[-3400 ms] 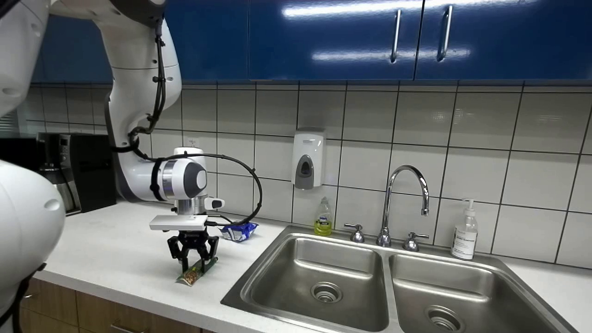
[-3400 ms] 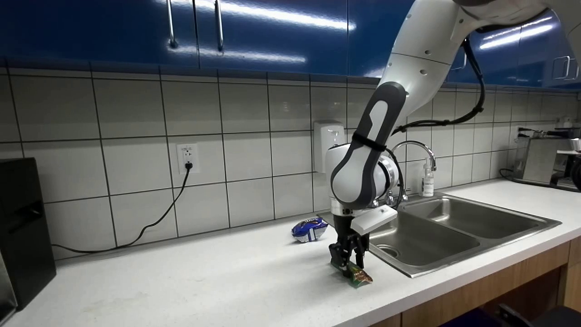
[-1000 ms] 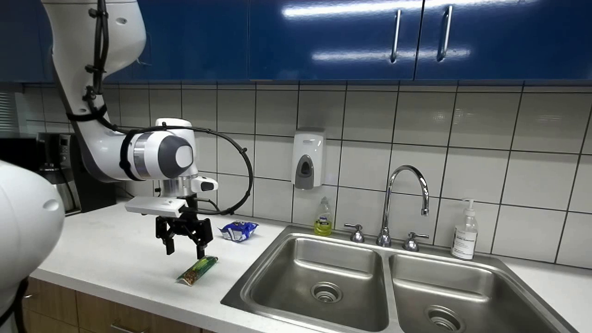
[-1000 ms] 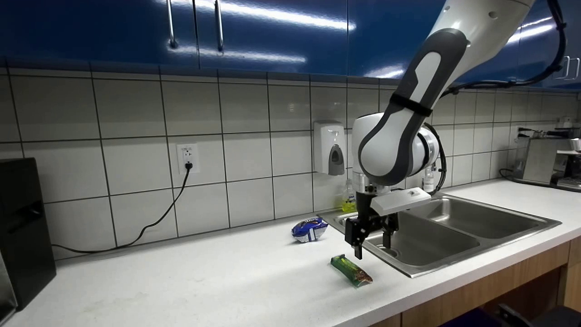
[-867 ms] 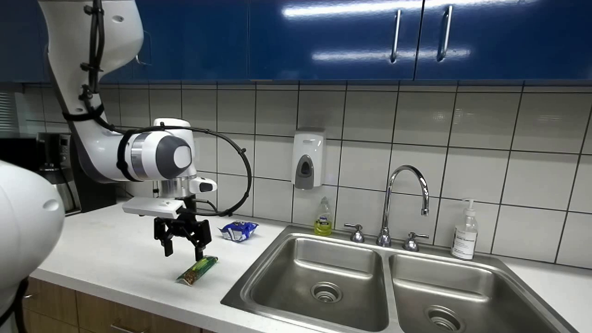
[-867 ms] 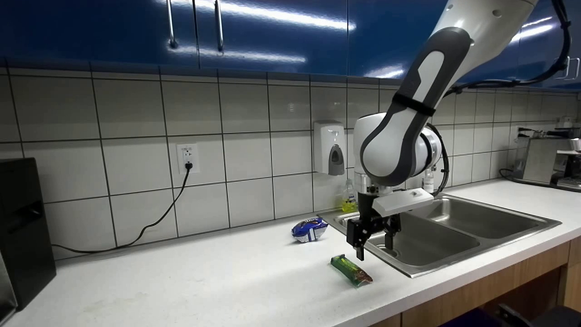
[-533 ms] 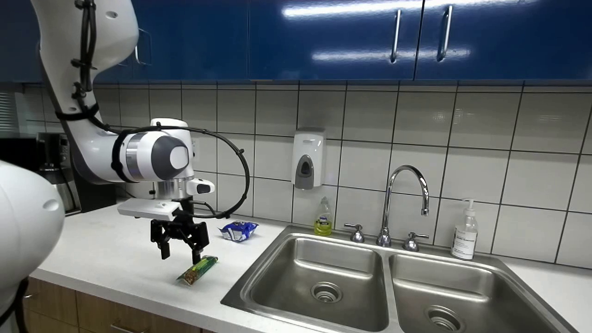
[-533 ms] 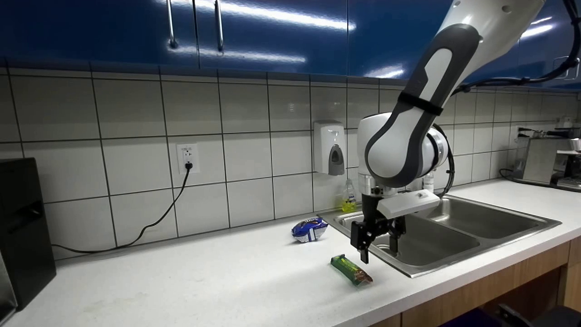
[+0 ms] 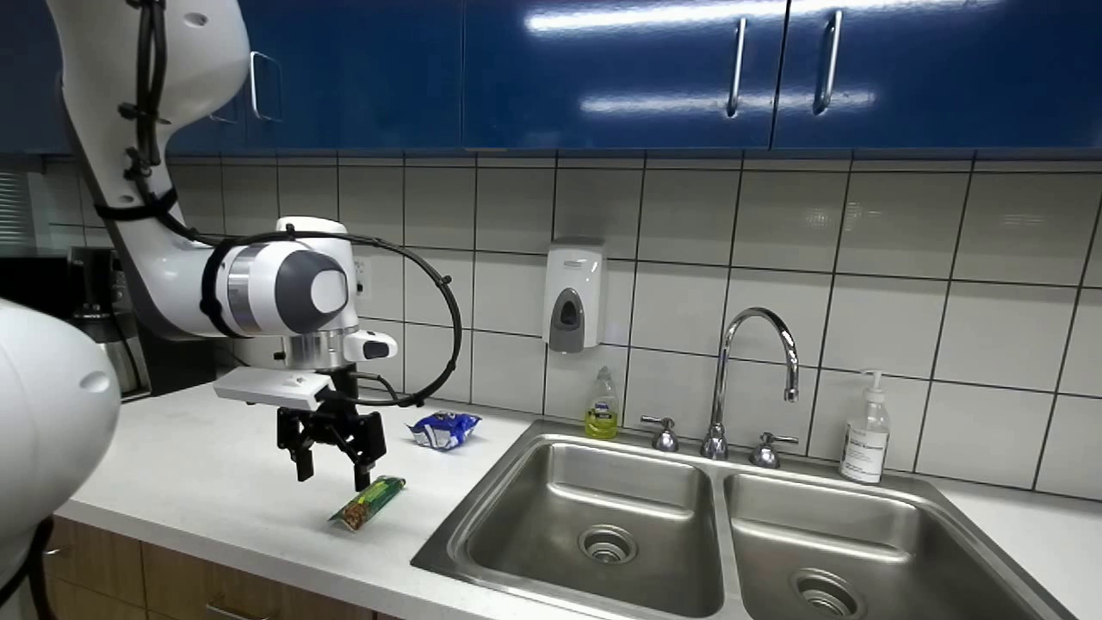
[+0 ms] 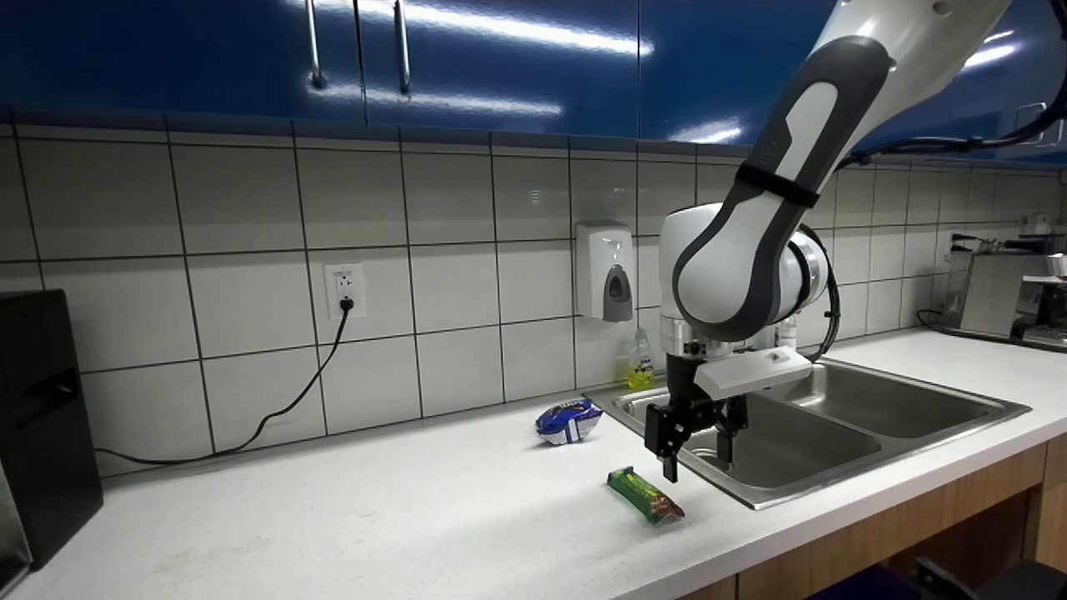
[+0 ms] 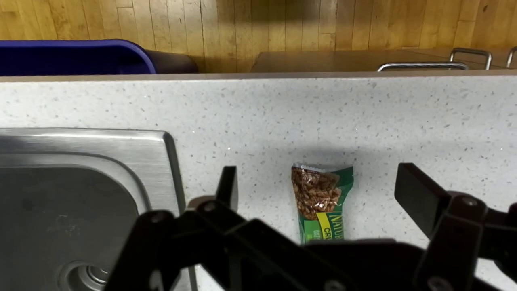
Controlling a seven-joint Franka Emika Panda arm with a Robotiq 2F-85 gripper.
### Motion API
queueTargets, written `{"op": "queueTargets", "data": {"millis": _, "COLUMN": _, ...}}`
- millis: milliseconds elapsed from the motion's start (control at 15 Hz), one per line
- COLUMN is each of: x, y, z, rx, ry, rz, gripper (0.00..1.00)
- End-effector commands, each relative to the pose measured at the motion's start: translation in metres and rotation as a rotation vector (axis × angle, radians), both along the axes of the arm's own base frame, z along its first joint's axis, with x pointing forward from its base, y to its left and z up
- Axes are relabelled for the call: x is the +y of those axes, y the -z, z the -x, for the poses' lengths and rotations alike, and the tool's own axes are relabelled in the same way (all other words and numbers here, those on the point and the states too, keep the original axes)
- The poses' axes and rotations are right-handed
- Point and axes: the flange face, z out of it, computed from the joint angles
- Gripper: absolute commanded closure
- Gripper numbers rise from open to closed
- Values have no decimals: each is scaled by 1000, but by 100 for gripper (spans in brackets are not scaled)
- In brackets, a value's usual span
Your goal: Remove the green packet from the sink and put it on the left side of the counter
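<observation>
Currently | glossy oblong green packet (image 11: 319,198) on speckled counter (image 11: 250,113) | brushed-steel sink (image 11: 149,151) alongside | fingers (image 11: 418,196) spread wide, empty

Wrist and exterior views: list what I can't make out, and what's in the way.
- Green packet: one end hidden in the wrist view by the gripper; wording too small to read in both exterior views.
- Sink: cut off in the wrist view by the left and bottom edges.
- Pump bottle: partly hidden in an exterior view behind the arm.
</observation>
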Motion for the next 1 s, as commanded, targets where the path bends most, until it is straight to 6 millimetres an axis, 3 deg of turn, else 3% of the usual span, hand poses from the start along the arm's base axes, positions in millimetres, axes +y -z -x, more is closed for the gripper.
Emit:
{"op": "queueTargets", "data": {"millis": 0, "x": 1, "y": -7, "z": 2, "rx": -13, "ry": 12, "rz": -7, "gripper": 0}}
{"op": "queueTargets", "data": {"millis": 933, "x": 1, "y": -3, "z": 9, "rx": 67, "ry": 91, "rz": -50, "gripper": 0}}
